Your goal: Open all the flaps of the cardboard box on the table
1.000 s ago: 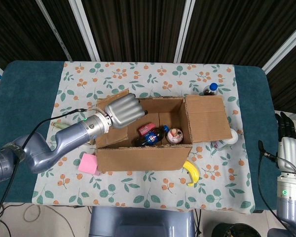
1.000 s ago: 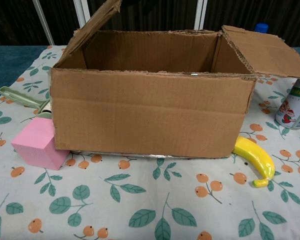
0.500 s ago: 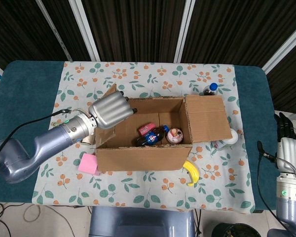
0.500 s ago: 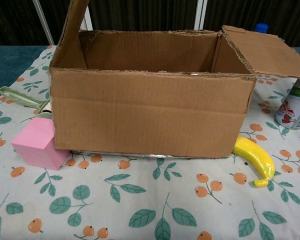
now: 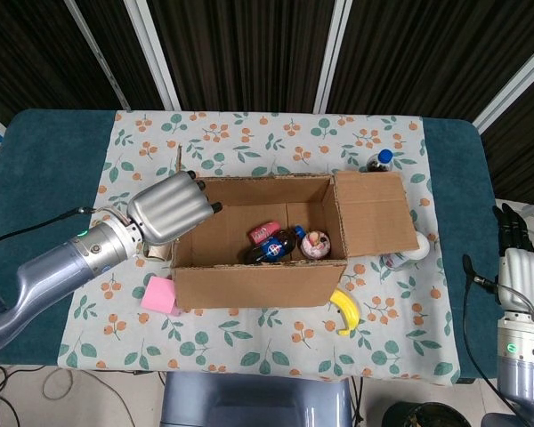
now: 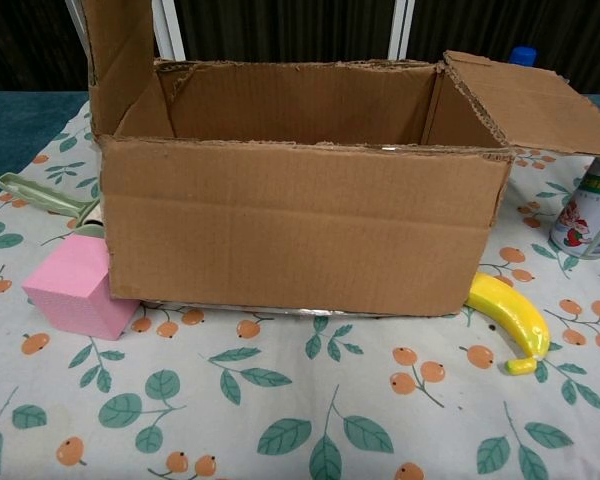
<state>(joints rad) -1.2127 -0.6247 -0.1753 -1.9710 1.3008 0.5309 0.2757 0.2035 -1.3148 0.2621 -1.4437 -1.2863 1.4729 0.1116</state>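
The cardboard box (image 5: pixel 258 283) (image 6: pixel 300 225) stands mid-table with its top uncovered. Its right flap (image 5: pixel 374 213) (image 6: pixel 525 100) lies folded outward. The left flap (image 6: pixel 118 50) stands about upright, tipped slightly outward. My left hand (image 5: pixel 169 206) rests on this flap from the box side, fingers together over its top edge; no grip shows. My right hand (image 5: pixel 518 253) hangs off the table's right edge, fingers straight, holding nothing. Inside the box lie a dark bottle (image 5: pixel 274 248), a pink packet (image 5: pixel 263 232) and a small jar (image 5: pixel 316 242).
A pink block (image 5: pixel 159 295) (image 6: pixel 73 287) sits at the box's front left corner and a banana (image 5: pixel 345 312) (image 6: pixel 510 318) at its front right. A white bottle (image 5: pixel 409 253) (image 6: pixel 590 215) and a blue-capped bottle (image 5: pixel 378 160) stand to the right. A green tool (image 6: pixel 40 195) lies left.
My left hand has swept leftward, out of the box opening, carrying the left flap from leaning over the box up to about vertical. The right hand has hardly moved.
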